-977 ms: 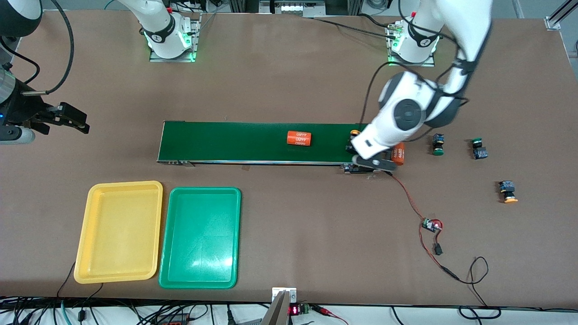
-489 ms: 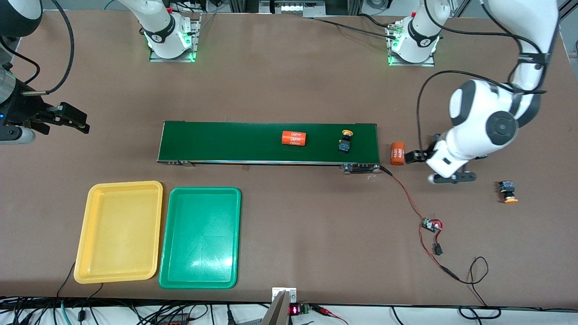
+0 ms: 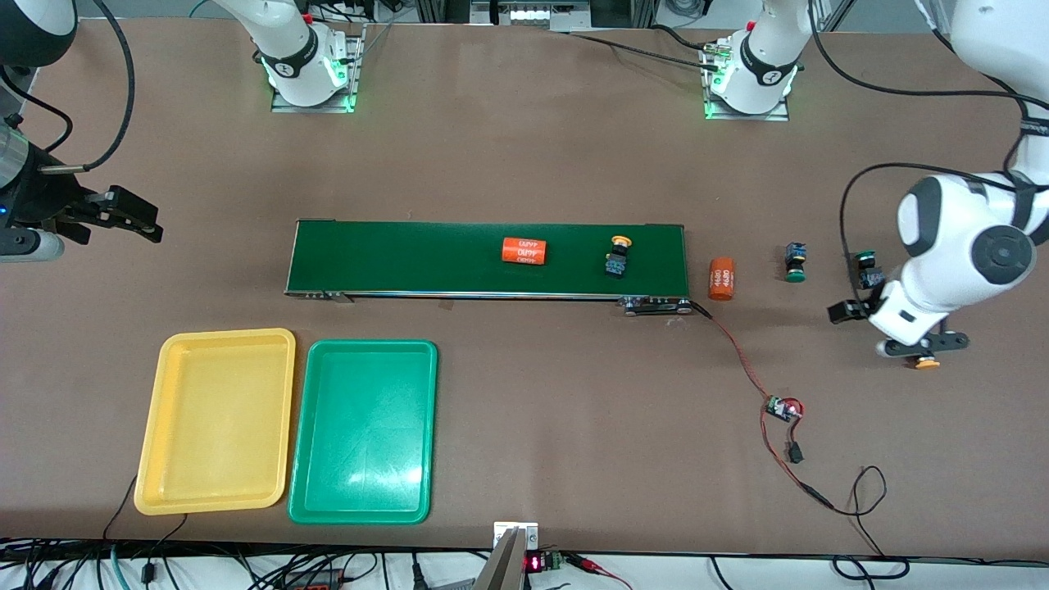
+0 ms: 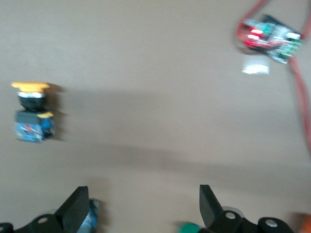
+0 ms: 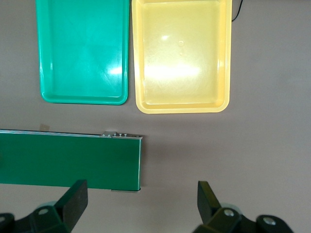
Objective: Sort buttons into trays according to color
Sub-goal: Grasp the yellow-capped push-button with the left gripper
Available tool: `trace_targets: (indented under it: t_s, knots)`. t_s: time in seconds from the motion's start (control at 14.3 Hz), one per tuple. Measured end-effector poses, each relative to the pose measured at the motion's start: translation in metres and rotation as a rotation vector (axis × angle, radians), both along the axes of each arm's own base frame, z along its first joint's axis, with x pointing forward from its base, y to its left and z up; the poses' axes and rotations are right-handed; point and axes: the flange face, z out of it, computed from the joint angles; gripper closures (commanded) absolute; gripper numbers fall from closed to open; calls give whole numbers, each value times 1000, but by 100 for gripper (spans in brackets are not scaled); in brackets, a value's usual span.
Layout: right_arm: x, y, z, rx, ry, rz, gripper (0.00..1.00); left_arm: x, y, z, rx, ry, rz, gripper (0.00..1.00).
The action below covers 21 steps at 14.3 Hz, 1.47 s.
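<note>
While open, left tool (image 3: 889,324) moving towards yellow button (image 3: 926,361)

Buttons (image 3: 619,256) scattered — trays (image 3: 215,421) (yellow, green) empty

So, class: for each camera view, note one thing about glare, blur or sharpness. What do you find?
Front view: sharp, with white glare on the green tray. Left wrist view: smeared throughout, the yellow-capped button and the circuit board soft-edged. Right wrist view: crisp, with bright reflections in the yellow tray and a smaller one in the green tray.
</note>
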Motion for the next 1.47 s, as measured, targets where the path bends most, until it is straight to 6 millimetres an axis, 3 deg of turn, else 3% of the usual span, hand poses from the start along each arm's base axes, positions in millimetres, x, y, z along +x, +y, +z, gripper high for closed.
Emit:
trace_targets:
  t_s: [0.28,0.42,0.98,1.12,1.26,1.47]
  knots:
    - [0,1,0,0,0,1,0,10,111,-34,-32,-3,-38,0]
    - [0,1,0,0,0,2,0,16,136,-38,-33,-21,-35,0]
    - [0,1,0,0,0,2,0,13,162,-70,-58,-57,-31,0]
    - [0,1,0,0,0,2,0,15,160,-73,-64,-74,-36,7]
    - [0,1,0,0,0,2,0,16,158,-78,-67,-81,-40,26]
    - [0,1,0,0,0,2,0,15,158,-81,-69,-81,-47,67]
